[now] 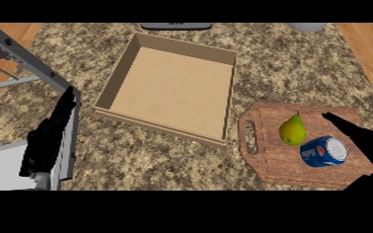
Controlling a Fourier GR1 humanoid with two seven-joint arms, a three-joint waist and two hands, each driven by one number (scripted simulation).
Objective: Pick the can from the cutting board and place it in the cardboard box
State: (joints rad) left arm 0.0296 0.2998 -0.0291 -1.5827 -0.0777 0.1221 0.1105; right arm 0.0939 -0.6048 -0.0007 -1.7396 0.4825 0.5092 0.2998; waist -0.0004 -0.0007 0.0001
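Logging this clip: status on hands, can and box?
Left hand open, resting at left edge. Right hand open beside the can, not gripping. Can on cutting board, pear alongside. Cardboard box holds nothing.

We note a speckled brown-and-beige granite tabletop (167, 163) filling most of the view. Warm wooden flooring (22, 32) shows at both upper corners. A dark flat item (176, 26) and a grey rounded item (307, 27) sit at the tabletop's far edge, both cut off. Lighting is even.
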